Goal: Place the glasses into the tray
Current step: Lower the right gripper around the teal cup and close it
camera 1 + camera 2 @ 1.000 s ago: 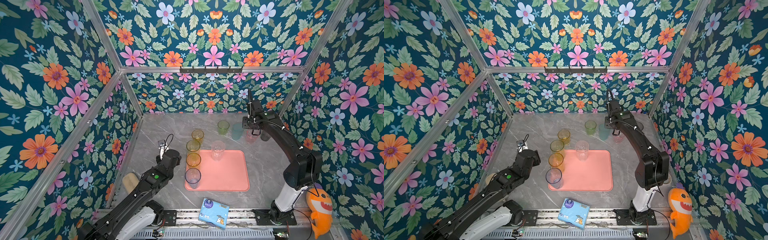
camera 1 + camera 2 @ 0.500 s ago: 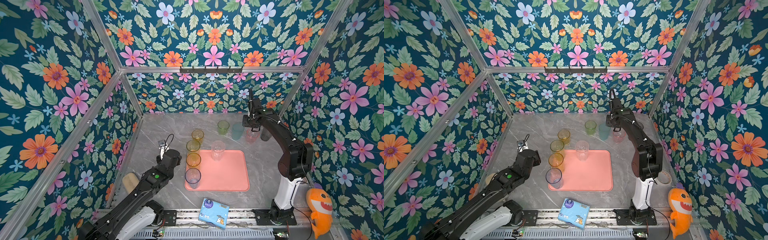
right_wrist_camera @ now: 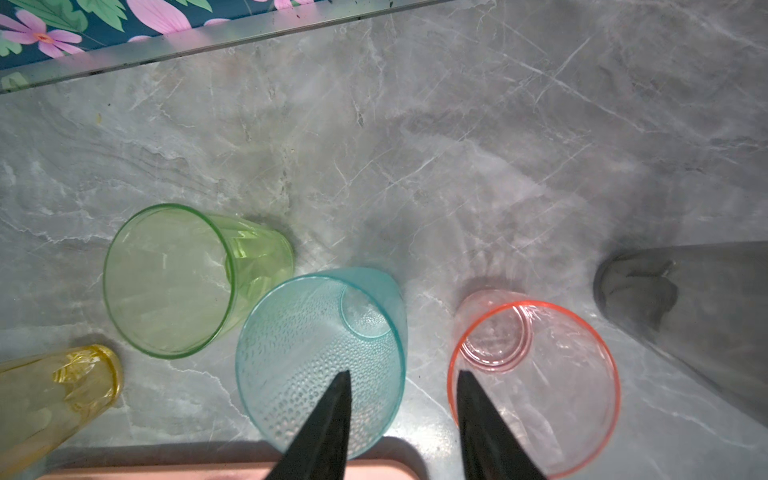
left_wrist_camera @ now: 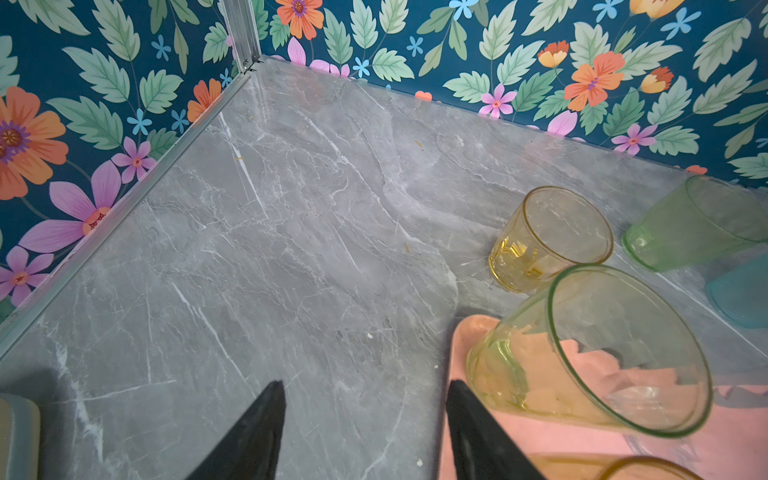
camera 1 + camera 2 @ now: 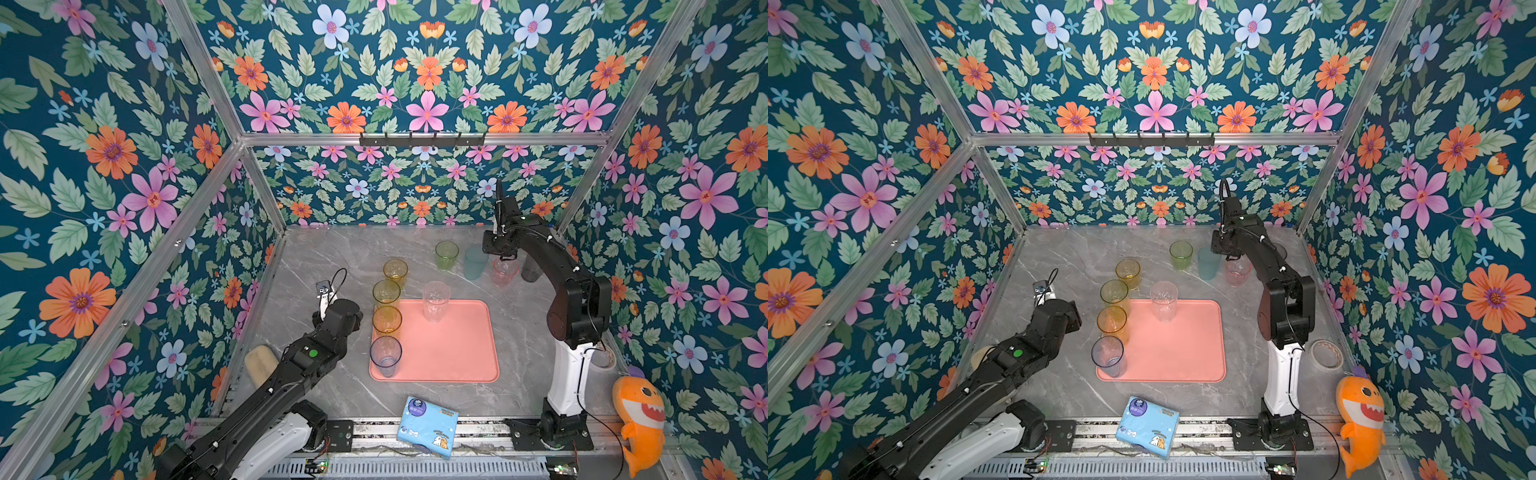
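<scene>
4 of the glasses stand upright on the tray (image 5: pixel 453 353): the blue-grey glass (image 5: pixel 385 355) at its near left corner, the amber glass (image 5: pixel 387 320) just farther along the left edge, the yellow-green glass (image 5: pixel 386 293) at the far left corner, and the clear glass (image 5: pixel 435 301) at the far edge. The remaining 5 stand on the worktop (image 5: pixel 324 257) beyond the tray: a short amber glass (image 5: pixel 395 271), then, in a row toward the right, the green glass (image 5: pixel 446 254), the teal glass (image 5: pixel 475 262), the pink glass (image 5: pixel 504 271) and the dark grey glass (image 5: pixel 530 269).

The right tool (image 3: pixel 401 374) is above this row, open and holding nothing. 1 finger is over the teal glass and 1 is at the rim of the pink glass; if they touch, I cannot tell. The left tool (image 4: pixel 365 384) is also open and empty, over bare worktop just left of the tray's far left corner, near the yellow-green glass.
</scene>
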`<action>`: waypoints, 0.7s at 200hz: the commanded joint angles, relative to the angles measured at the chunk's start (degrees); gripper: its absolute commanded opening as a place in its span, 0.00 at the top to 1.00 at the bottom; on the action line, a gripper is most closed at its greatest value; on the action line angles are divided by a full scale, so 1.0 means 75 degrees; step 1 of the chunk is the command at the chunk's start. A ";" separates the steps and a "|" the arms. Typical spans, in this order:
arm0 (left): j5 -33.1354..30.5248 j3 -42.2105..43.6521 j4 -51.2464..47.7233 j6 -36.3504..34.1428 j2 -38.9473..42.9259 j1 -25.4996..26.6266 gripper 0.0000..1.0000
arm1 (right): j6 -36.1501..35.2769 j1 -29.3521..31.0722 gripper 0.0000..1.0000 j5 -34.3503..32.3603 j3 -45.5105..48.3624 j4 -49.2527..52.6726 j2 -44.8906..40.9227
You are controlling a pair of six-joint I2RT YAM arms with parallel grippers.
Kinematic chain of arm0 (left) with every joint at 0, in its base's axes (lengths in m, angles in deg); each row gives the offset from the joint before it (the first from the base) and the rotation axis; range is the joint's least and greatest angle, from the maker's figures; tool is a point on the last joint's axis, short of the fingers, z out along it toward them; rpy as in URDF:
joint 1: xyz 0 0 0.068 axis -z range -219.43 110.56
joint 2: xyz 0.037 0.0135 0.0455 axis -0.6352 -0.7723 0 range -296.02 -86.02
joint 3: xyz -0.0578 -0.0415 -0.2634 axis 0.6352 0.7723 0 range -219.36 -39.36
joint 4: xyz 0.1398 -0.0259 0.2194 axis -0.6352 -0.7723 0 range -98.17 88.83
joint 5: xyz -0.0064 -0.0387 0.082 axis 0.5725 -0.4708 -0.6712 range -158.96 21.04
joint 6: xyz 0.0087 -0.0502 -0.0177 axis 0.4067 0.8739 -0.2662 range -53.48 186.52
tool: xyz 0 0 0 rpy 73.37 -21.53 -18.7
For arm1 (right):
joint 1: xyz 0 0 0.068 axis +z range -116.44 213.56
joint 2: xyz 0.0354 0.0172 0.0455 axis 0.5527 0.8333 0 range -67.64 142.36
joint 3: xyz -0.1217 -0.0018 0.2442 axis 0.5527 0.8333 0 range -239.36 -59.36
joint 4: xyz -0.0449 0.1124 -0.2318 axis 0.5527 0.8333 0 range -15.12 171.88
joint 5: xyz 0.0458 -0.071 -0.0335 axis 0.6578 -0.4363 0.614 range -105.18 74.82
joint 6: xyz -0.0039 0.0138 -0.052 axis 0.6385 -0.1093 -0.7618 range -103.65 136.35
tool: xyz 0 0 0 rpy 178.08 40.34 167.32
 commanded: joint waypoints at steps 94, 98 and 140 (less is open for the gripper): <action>0.0102 -0.0002 -0.0034 0.0090 -0.0010 -0.0009 0.36 | 0.0101 -0.0011 0.66 0.0285 -0.0140 0.0278 0.0523; 0.0103 -0.0010 -0.0028 0.0091 -0.0007 -0.0009 0.36 | 0.0100 -0.0011 0.66 0.0292 -0.0141 0.0288 0.0536; 0.0132 -0.0015 -0.0049 0.0112 -0.0010 -0.0010 0.36 | 0.0101 -0.0012 0.67 0.0357 -0.0210 0.0306 0.0618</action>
